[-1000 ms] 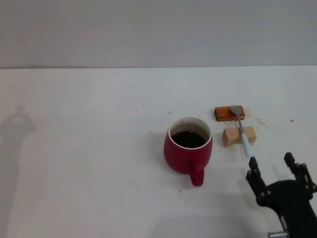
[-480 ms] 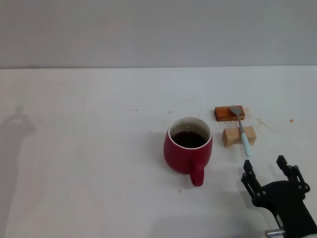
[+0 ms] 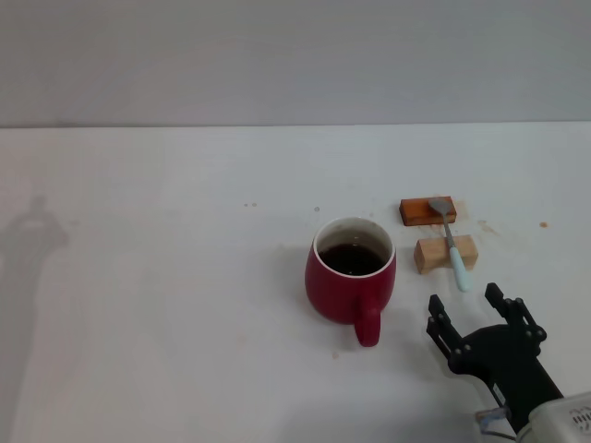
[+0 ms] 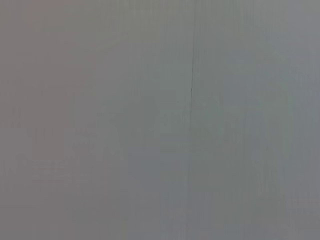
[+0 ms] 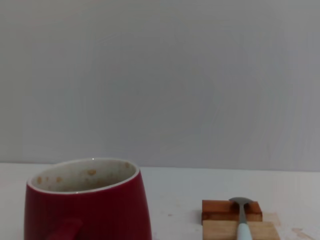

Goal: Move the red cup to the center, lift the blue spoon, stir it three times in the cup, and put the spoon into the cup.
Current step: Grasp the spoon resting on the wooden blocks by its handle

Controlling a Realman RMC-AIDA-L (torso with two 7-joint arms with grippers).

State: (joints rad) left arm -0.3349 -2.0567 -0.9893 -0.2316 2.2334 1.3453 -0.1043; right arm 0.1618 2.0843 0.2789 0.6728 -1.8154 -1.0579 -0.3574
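1. On the white table (image 3: 166, 277), the red cup (image 3: 350, 281) sits mid-table.
2. Right of it, the blue spoon (image 3: 452, 243) lies across two wooden blocks (image 3: 444, 253).
3. Nearer the robot, the right gripper (image 3: 469, 310) hovers, fingers spread wide, empty.
4. From the right wrist, brown specks show inside the cup's rim.

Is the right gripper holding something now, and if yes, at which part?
Nothing is held. The right gripper is open, near the squat dark-red ceramic cup. The slim spoon with pale-blue handle rests on wooden blocks.
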